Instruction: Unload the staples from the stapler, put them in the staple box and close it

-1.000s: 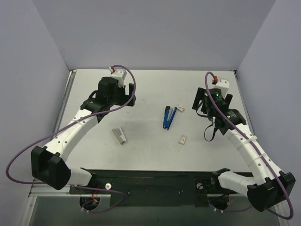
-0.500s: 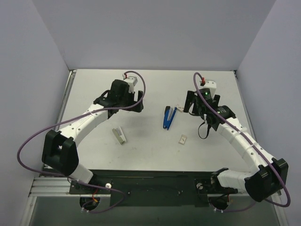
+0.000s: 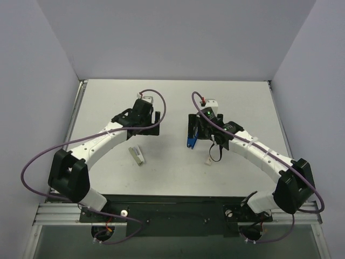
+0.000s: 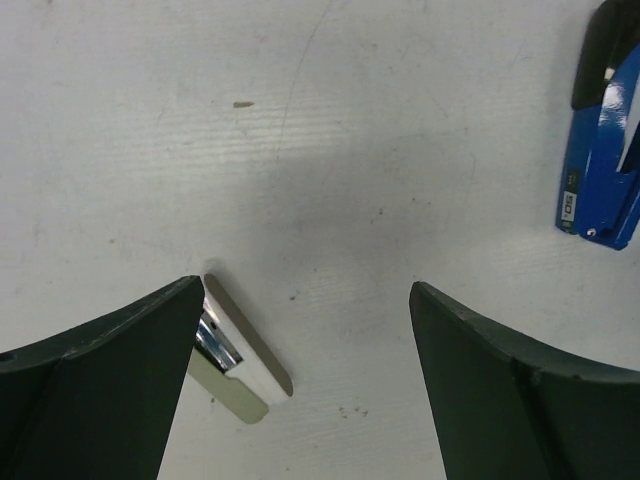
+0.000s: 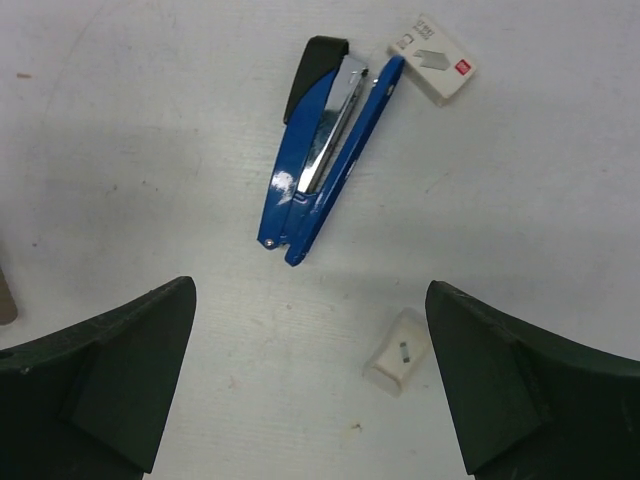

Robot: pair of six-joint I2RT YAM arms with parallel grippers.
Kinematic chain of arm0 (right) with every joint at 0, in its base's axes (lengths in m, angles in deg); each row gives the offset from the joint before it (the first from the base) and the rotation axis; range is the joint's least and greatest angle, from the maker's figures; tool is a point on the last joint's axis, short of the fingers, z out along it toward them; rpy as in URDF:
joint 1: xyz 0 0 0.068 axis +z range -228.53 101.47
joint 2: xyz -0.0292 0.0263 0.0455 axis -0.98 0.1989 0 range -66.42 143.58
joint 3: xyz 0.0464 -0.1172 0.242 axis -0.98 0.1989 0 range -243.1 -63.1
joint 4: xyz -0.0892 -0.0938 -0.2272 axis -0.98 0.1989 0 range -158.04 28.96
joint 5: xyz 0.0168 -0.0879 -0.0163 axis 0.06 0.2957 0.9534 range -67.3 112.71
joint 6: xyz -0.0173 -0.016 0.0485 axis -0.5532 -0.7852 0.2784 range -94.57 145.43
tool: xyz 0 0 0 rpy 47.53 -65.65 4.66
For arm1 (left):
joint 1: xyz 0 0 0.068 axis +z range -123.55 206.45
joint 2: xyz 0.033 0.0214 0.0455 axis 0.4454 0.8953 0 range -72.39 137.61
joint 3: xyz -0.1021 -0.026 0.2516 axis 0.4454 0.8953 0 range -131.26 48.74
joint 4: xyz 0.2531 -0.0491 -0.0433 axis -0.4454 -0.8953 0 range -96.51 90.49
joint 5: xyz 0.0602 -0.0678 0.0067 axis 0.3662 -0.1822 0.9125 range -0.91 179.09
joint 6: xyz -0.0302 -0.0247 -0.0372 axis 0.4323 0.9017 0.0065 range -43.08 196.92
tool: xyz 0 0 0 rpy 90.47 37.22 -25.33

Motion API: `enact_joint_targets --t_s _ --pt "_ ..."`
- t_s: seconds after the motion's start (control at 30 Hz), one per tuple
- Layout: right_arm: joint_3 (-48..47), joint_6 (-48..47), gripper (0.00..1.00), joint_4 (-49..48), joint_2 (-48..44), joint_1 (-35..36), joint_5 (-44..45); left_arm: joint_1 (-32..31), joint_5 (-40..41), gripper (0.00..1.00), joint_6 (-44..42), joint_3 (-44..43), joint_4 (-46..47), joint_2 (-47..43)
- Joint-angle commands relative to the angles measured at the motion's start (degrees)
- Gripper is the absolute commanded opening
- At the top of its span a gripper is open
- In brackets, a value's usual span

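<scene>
step: approach; nothing gripped, stapler [image 5: 322, 152] untouched.
right end effector [image 5: 308, 292]: released, jaws wide, hovering over the counter [image 5: 120, 120].
stapler place: lying splayed just ahead of the right end effector, hinge end nearest, metal rail exposed.
left end effector [image 4: 305, 290]: released; stapler far to its front right, pale bar [image 4: 245, 355] beside its left finger.
staples: none visible loose; I cannot tell whether the rail is loaded.
next: likely descend and pin the blue body, leaving the rail free.

Bright, even light from above. A soft grey shadow pools on the table [image 4: 400, 120] in the left wrist view; the stapler [image 5: 325, 150] glints.
</scene>
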Motion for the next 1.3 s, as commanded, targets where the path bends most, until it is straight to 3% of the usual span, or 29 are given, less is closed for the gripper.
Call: enact_joint_targets --t_s 0.0,0.27,0.4,0.6,0.7,0.93,1.13,1.27 --pt "-0.24 0.18 0.92 -3.11 2.07 2.90 -3.71 0.98 6.22 0.95 6.75 3.80 -3.91 -6.40" --pt "-2.88 -0.61 0.89 -5.75 7.52 6.94 -9.86 13.97 -6.86 0.88 10.27 14.61 -1.19 -14.93" --pt "-6.22 -0.44 0.86 -7.07 12.18 10.37 -11.19 16.53 -5.74 0.85 10.45 17.96 -1.88 -16.61" --pt "-10.96 4.30 0.81 -12.42 21.22 12.48 -19.00 20.23 -7.05 0.63 10.89 21.92 -1.54 -19.07" --pt "-13.16 5.10 0.78 -14.71 24.39 13.54 -21.03 22.77 -8.27 0.45 11.77 22.97 -1.89 -20.47" --pt "-22.73 3.61 0.77 -12.78 32.83 18.02 -19.54 28.84 -10.83 0.32 10.81 25.79 -1.71 -23.47" --pt "-28.45 2.90 0.74 -10.68 38.63 19.96 -17.52 35.42 -19.69 0.17 11.77 28.07 -0.22 -23.20" --pt "-29.86 2.90 0.73 -10.15 40.39 20.66 -15.42 37.54 -22.95 0.14 12.38 30.09 1.54 -23.91"
